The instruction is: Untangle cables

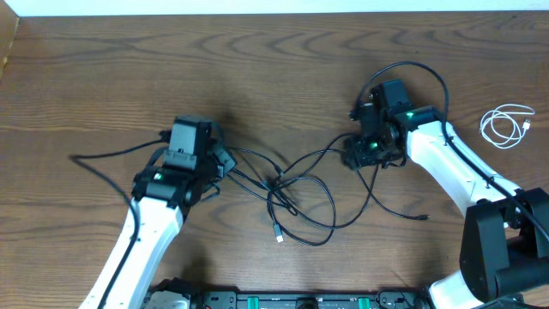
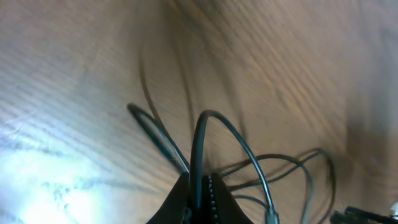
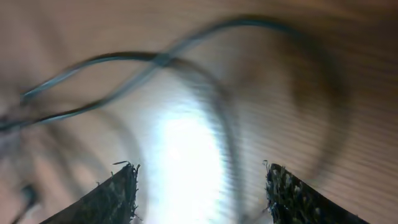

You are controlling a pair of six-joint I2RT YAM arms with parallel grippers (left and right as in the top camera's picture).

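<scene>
The left gripper [image 1: 223, 163] is closed tight, its fingers [image 2: 214, 199] pinched together on one strand [image 2: 198, 143] of the black cables [image 1: 287, 193]. In the left wrist view that strand arches up out of the gripper's tip and bends over to its right, with more black cord lying on the desk [image 1: 103, 77] just beyond the tip. The main knot of the black cables lies just to the right of this gripper, between the two grippers, and a small plug [image 1: 278, 233] rests on the desk on the side of the knot nearer the arm bases. From the knot, loops run on to the right gripper [image 1: 353, 154] and pass below it. That gripper is wide open and holds nothing: its two fingers [image 3: 118, 193] stand well apart, with blurred black cord crossing the desk ahead of them. Well to the right of the right gripper, apart from the tangle, the white cable [image 1: 506, 127] lies coiled on the desk
</scene>
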